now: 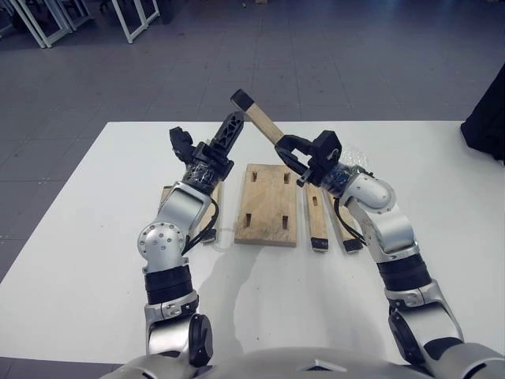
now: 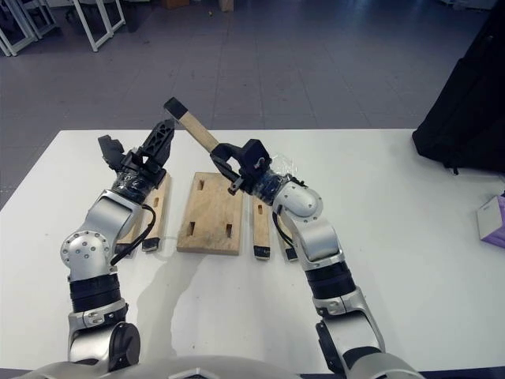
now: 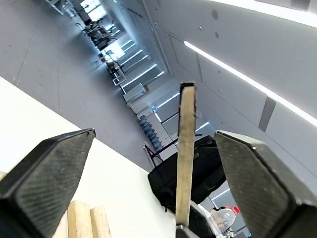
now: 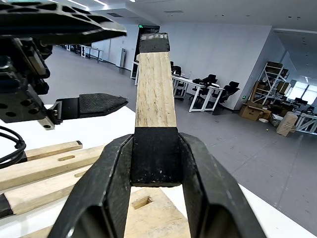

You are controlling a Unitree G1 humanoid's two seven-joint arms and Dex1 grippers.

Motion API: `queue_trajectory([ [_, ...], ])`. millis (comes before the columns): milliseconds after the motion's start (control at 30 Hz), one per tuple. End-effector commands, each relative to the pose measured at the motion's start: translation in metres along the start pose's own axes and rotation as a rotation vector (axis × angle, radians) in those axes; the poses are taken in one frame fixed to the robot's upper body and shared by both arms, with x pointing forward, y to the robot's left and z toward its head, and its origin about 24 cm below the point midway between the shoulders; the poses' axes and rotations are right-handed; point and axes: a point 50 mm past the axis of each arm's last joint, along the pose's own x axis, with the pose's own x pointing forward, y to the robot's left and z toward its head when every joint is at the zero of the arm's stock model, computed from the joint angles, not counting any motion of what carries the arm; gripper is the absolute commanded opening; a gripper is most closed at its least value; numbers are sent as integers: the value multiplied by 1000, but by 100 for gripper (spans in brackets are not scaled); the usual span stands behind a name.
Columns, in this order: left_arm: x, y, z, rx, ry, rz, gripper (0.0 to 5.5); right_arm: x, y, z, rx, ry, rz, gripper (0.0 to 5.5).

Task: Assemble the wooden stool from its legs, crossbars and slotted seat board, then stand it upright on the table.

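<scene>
Crossbar (image 1: 259, 120) clamped in the right hand (image 4: 155, 145) above the table (image 1: 87, 205), while the left hand (image 1: 207, 137) gapes open alongside.

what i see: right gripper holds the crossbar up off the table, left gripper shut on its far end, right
No: the left gripper is open wide and not gripping the crossbar, as the left wrist view shows. The rest is right.

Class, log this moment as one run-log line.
right gripper: shut on crossbar, aloft, tilted | left gripper: open near crossbar | board: flat on table | assembly: not begun
</scene>
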Motion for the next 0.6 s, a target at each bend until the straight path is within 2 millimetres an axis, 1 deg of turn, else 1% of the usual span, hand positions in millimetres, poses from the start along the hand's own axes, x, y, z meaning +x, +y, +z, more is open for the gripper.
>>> queue_trajectory([
  [33, 10, -10, 2, -28, 11, -42, 444, -1, 6, -4, -18, 23, 56, 128],
  [133, 10, -17, -2, -21, 57, -94, 444, -1, 9, -6, -19, 34, 86, 128],
  [233, 1, -25, -3, -4, 103, -134, 444, -5, 6, -6, -29, 51, 128, 128],
  [300, -2, -25, -2, 3, 119, -137, 415, -11, 2, -6, -33, 72, 160, 128],
  [433, -5, -28, -3, 28, 149, -156, 351, -24, -18, 0, -1, 106, 195, 128],
  [533, -5, -28, -7, 32, 166, -151, 314, -27, -23, 2, -9, 127, 233, 128],
  [600, -5, -27, -9, 42, 178, -142, 277, -27, -22, 3, -9, 130, 247, 128],
])
